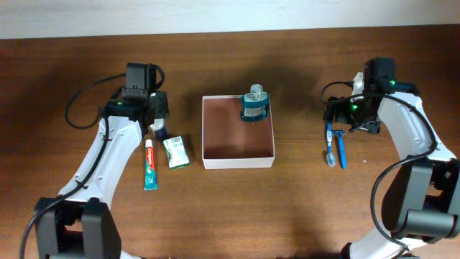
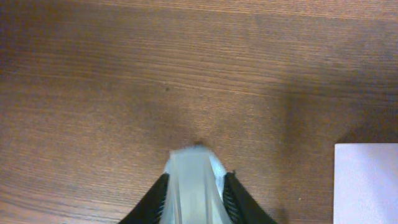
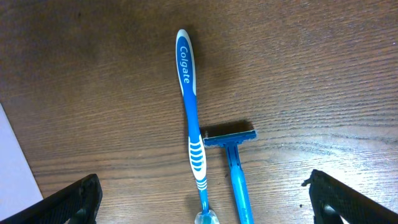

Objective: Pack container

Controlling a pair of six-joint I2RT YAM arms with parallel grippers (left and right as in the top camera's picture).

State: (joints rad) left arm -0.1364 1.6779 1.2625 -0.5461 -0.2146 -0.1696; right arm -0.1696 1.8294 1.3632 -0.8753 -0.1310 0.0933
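Note:
The container (image 1: 238, 162), a square shallow box with white walls and a reddish-brown inside, sits mid-table. A teal mouthwash bottle (image 1: 254, 106) stands in its far right corner. My left gripper (image 1: 159, 129) is left of the container, raised over the table, shut on a pale white item (image 2: 194, 186). The container's corner shows in the left wrist view (image 2: 367, 183). My right gripper (image 1: 345, 119) is open and empty right of the container, above a blue toothbrush (image 3: 191, 118) and a blue razor (image 3: 233, 155); its jaws (image 3: 202, 180) straddle both.
A red-green toothpaste tube (image 1: 150, 164) and a green-white packet (image 1: 175, 152) lie on the table left of the container, just in front of the left gripper. The toothbrush (image 1: 330, 146) and razor (image 1: 341, 150) lie side by side. Cables trail behind both arms.

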